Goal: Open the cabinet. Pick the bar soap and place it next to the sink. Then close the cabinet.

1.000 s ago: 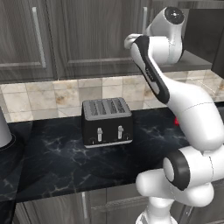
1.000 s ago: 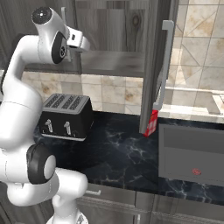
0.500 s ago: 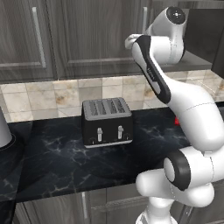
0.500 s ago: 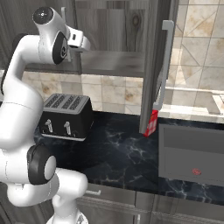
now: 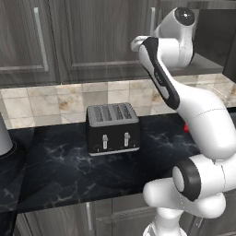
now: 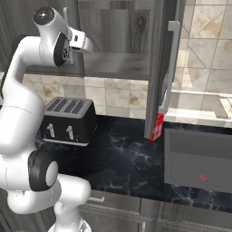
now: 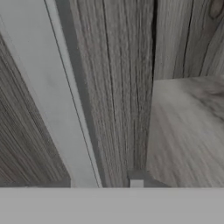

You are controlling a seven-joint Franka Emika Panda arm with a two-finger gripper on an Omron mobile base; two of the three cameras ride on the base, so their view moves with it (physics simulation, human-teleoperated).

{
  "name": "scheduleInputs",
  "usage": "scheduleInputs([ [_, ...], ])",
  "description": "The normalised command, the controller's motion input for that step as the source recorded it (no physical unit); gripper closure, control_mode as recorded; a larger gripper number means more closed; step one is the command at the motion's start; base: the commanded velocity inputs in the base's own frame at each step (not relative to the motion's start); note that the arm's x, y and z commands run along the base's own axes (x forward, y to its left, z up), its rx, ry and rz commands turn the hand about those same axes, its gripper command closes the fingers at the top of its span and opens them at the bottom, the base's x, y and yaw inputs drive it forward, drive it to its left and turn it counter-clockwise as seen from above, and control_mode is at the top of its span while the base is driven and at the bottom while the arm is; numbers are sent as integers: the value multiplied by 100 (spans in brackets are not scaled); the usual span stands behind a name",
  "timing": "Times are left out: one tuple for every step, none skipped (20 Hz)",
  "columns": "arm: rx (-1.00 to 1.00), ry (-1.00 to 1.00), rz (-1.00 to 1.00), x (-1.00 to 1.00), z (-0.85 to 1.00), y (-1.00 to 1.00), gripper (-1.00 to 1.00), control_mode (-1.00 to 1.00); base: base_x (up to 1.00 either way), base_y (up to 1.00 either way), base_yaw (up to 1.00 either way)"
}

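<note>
Reach into open cabinet (image 6: 113, 27), grasp at risk

Gripper (image 6: 90, 45) sits upper left in the right base view, at the shelf (image 6: 118, 65) edge; jaw width and any hold cannot be told. It may close on nothing or knock the wall. Cabinet is dark wood-grain, with its door (image 6: 156, 77) swung out at centre. Bar soap's spot is unclear.

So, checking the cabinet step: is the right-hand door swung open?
Yes, in the right base view the cabinet door stands edge-on, exposing the pale shelf.
</note>
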Motion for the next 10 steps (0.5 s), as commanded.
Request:
scheduleInputs([
  [0, 0, 0, 0, 0, 0, 100, -100, 0, 0, 0],
  [0, 0, 0, 0, 0, 0, 100, -100, 0, 0, 0],
  [0, 0, 0, 0, 0, 0, 100, -100, 0, 0, 0],
  [0, 0, 0, 0, 0, 0, 100, -100, 0, 0, 0],
  [0, 0, 0, 0, 0, 0, 100, -100, 0, 0, 0],
  [0, 0, 0, 0, 0, 0, 100, -100, 0, 0, 0],
  [0, 0, 0, 0, 0, 0, 100, -100, 0, 0, 0],
  [0, 0, 0, 0, 0, 0, 100, -100, 0, 0, 0],
  [0, 0, 0, 0, 0, 0, 100, -100, 0, 0, 0],
  [0, 0, 0, 0, 0, 0, 100, -100, 0, 0, 0],
])
